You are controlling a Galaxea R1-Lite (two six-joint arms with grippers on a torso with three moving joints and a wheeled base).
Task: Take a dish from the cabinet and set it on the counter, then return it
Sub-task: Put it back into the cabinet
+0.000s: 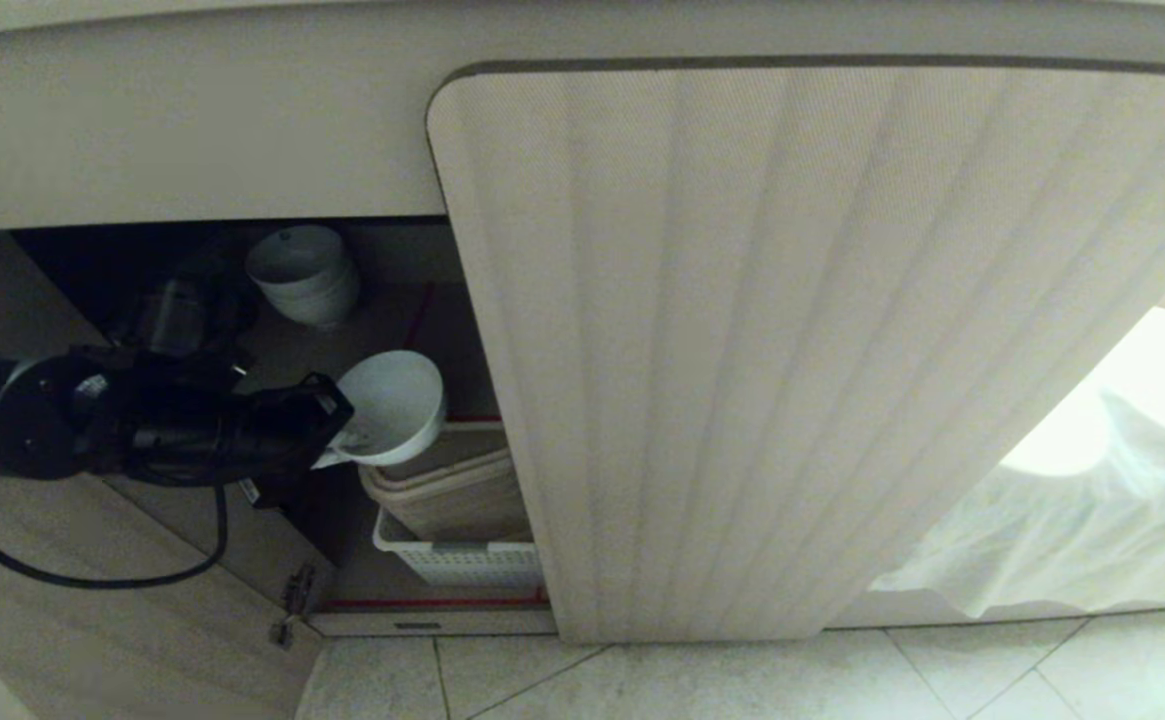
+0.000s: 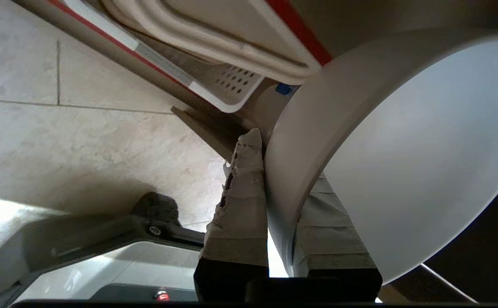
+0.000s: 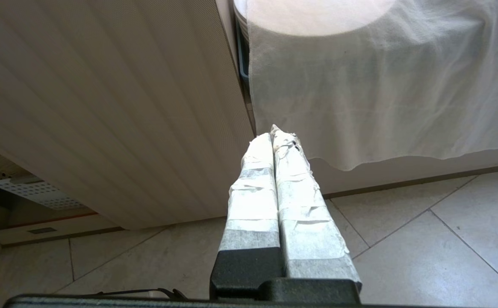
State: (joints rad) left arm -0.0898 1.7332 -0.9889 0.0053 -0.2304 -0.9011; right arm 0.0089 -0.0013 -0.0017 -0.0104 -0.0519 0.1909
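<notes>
The dish (image 1: 392,405) is a small white bowl, tilted on its side in the open left half of the cabinet (image 1: 742,350). My left gripper (image 1: 339,445) is shut on its rim. In the left wrist view one taped finger (image 2: 244,192) presses the outside of the dish (image 2: 402,162) and the other sits inside it, partly hidden by the wall. My left gripper (image 2: 281,171) holds it in the air in front of the red-edged shelf (image 2: 300,32). My right gripper (image 3: 273,136) hangs parked and shut above the floor. The counter is out of view.
A stack of white bowls (image 1: 304,272) stands on the upper shelf behind the dish. Beige tubs (image 1: 452,490) in a white perforated basket (image 1: 462,560) fill the lower shelf. The ribbed door (image 3: 103,107) covers the right half. A white cloth (image 1: 1072,500) hangs at right.
</notes>
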